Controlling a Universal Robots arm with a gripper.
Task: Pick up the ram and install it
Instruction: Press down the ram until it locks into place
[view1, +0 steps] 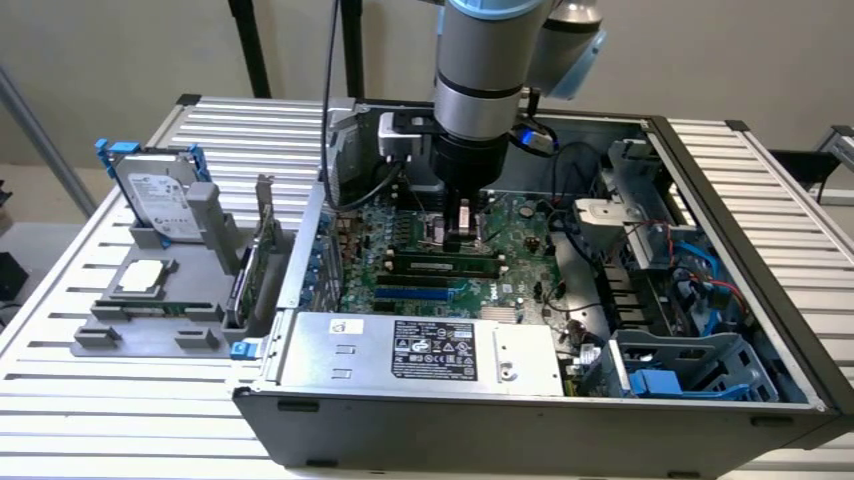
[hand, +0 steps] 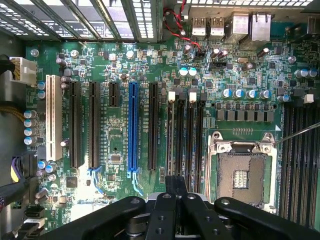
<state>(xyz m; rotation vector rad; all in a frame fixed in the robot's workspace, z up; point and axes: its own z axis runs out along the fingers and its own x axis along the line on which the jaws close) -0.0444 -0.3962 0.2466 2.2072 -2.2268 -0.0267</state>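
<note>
Nearest to me in the exterior view, along the bottom centre of the frame, is the power supply, with its label facing up, inside the open computer case. A blue-and-grey drive cage sits at lower right. The case rests on a slatted table.

On the left of the frame I see a grey holder carrying a square silver processor chip. An expansion card stands upright on it just beside the case wall, and a hard drive stands on edge further back.

Just past the power supply lies the green motherboard. A blue slot runs across it, with a black one just behind. Next comes the ram, a narrow green stick with black chips. It lies along a memory slot in the middle of the frame, just in front of the tool.

The gripper hangs straight down over the board right behind the stick. I cannot tell whether it touches the stick. Its fingers are pressed together with nothing between them. On the wrist camera I see the closed gripper over the ends of the memory slots, with the blue slot and the processor socket to either side.

Furthest back, the grey arm rises out of the top centre.
</note>
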